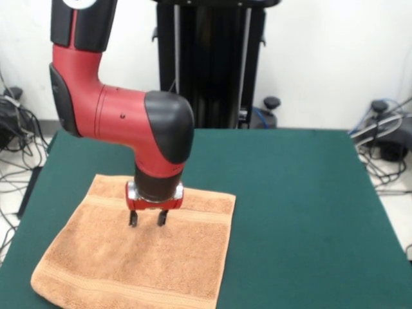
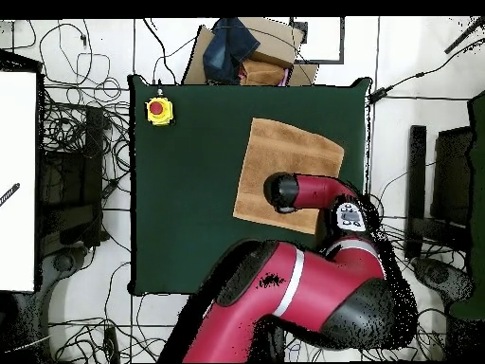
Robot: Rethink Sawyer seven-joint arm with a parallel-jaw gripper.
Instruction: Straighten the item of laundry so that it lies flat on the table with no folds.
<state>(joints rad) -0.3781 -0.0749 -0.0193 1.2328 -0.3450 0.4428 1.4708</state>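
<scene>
over towel point(image 1: 129, 257), pincer point(image 1: 147, 219) (parted), table point(image 1: 302, 212)

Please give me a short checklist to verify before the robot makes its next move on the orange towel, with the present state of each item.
1. Towel wholly on the table: ok.
2. Towel flat, no folds: cannot tell; the near left corner looks thick, maybe doubled.
3. Gripper over the towel: ok, above its far part.
4. Gripper open and empty: ok.
5. Fingertips touching the cloth: cannot tell.
6. Yellow box with red button away from the towel: ok.

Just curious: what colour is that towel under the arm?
Peach-orange, with woven bands near two edges; the towel shows best in the front view.
</scene>
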